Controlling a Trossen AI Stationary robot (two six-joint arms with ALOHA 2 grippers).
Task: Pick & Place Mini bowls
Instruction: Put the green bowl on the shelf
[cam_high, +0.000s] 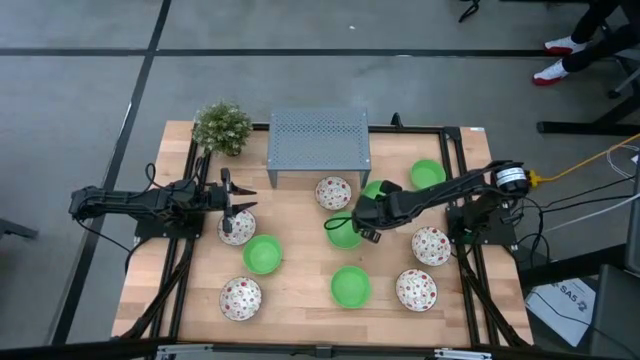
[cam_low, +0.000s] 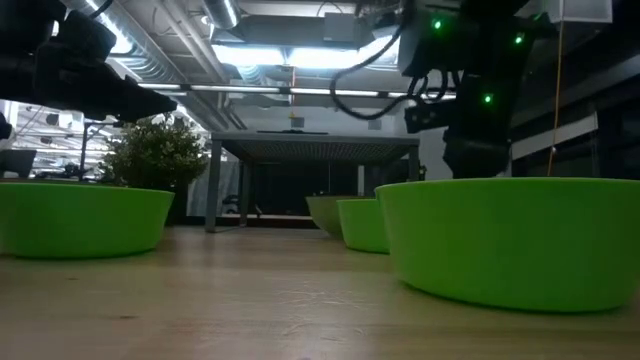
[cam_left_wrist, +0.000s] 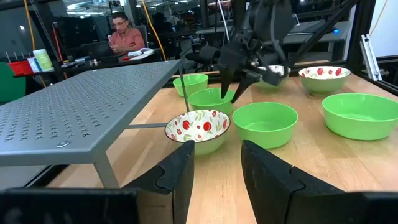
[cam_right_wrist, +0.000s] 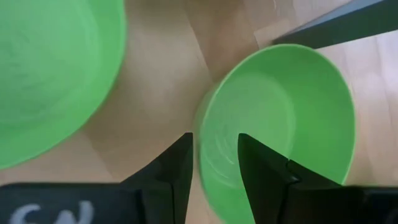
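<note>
Near the worktop centre, right end effector straddles a green mini bowl's rim, fingers slightly parted. Left end effector, parted and empty, hovers above a speckled bowl.

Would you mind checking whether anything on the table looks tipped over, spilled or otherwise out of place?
Nothing stands out. The green bowls and the speckled bowls all sit upright on the table, none overturned or spilled. The right gripper straddles the rim of one green bowl; the left gripper is above a speckled bowl.
</note>
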